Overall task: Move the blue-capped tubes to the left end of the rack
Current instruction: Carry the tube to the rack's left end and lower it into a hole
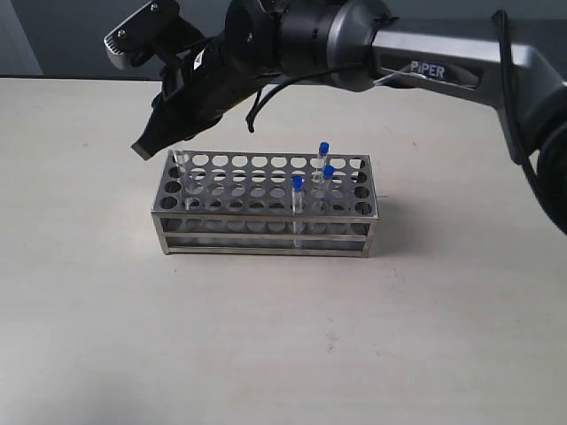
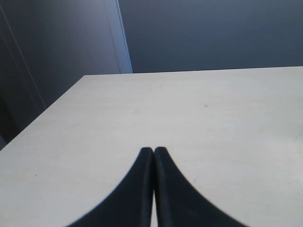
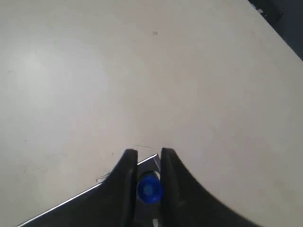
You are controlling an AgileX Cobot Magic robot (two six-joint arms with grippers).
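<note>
Pinching a blue-capped tube (image 3: 149, 189), right jaws barely parted above rack (image 1: 266, 215).

I see a pale beige counter (image 1: 266, 354) under soft light, and behind it a dark grey-blue wall (image 2: 213, 33).

The rack (image 1: 266, 217) is gleaming like polished steel; the blue-capped tubes (image 1: 298, 202) are showing clear walls; the table (image 1: 266, 354) is looking matt, smooth.

Rack (image 1: 266, 208): shiny steel, rows of round holes. Tubes (image 1: 298, 197): clear, bright blue caps. Desk (image 1: 266, 345): plain pale beige. Left tool (image 2: 154, 152), right tool (image 3: 148, 155): black.
</note>
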